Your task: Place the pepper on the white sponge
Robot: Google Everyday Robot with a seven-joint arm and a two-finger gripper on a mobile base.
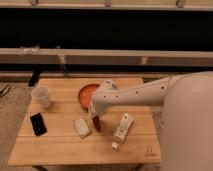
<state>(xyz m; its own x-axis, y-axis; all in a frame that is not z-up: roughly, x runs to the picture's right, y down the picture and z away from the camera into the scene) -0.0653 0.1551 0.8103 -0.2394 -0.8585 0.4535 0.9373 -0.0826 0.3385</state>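
Note:
The pepper point(97, 124) is small, dark red and glossy. It sits between the fingers of my gripper point(95, 120), just above the wooden table point(60, 145). The gripper hangs from my white arm point(135, 94), which reaches in from the right. The white sponge point(82, 127) is a small cream block lying on the table just left of the pepper, close beside it. The gripper appears shut on the pepper, at about the sponge's right edge.
An orange-red bowl point(87, 93) stands behind the gripper, partly hidden by the arm. A white bottle point(122, 130) lies to the right. A white paper cup point(41, 96) stands at the back left. A black flat object point(38, 124) lies at the left.

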